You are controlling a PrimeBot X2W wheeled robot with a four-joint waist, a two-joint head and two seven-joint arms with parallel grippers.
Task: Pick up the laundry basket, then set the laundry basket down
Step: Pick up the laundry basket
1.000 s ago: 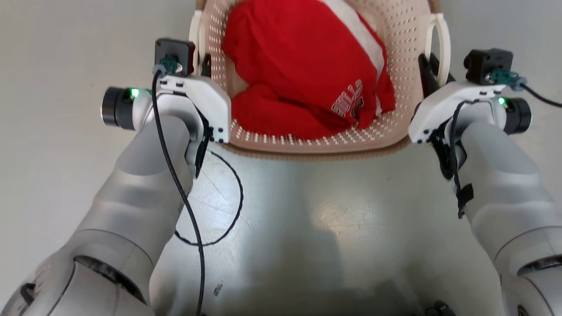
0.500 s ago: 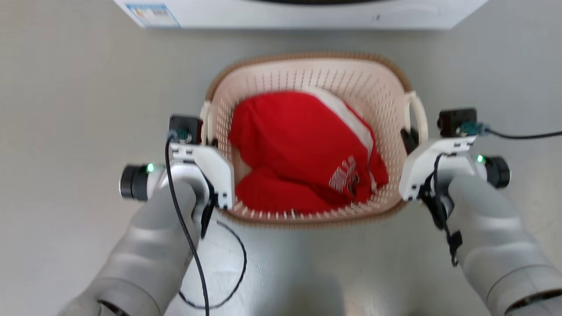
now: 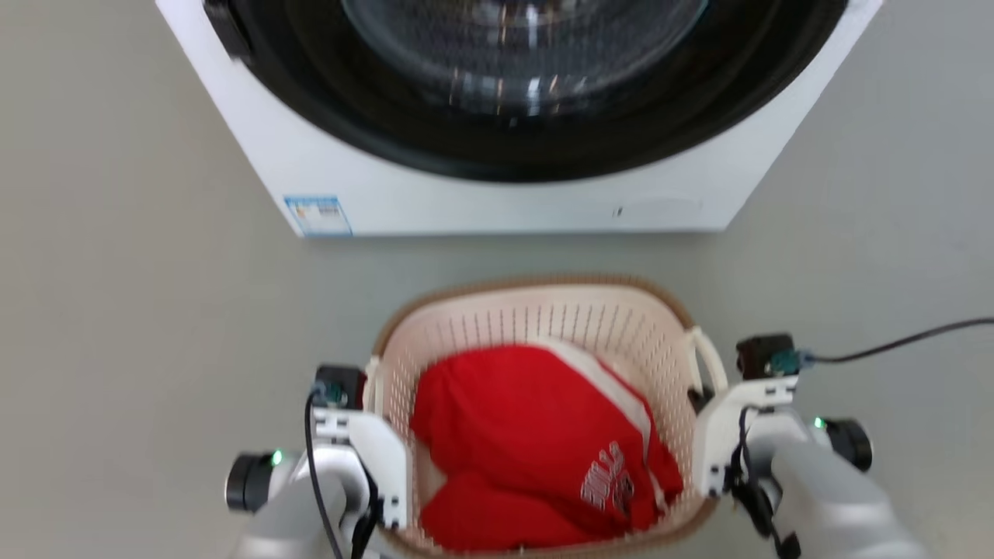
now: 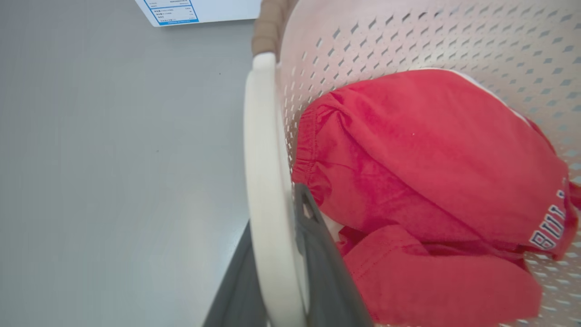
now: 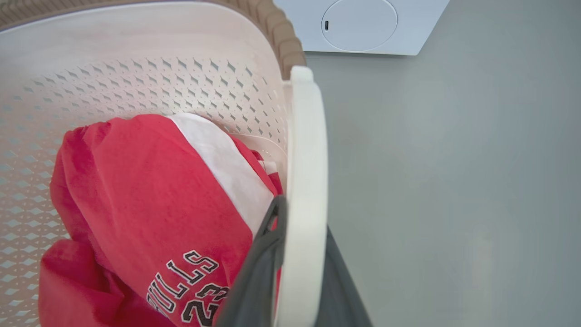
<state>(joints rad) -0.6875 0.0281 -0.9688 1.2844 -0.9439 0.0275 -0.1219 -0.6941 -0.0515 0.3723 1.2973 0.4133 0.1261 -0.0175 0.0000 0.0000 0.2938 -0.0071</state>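
Big washing machine (image 3: pixel 497 206) up front, laundry basket (image 3: pixel 543 326) just short of it between both arms, red jersey (image 3: pixel 536 419) inside. The left gripper (image 4: pixel 278 254) is clamped on the left handle (image 4: pixel 263 159), the right gripper (image 5: pixel 303 236) on the right handle (image 5: pixel 308 136). So the grab's done, I'd say. Can't tell if it's off the floor (image 3: pixel 116 310). Set-down's still left.

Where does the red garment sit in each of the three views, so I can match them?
Head view: red garment lower centre, inside the laundry basket.
Left wrist view: right half, beyond the left handle.
Right wrist view: lower left, beside the right handle.
Shared landmark: the garment's white lettering.
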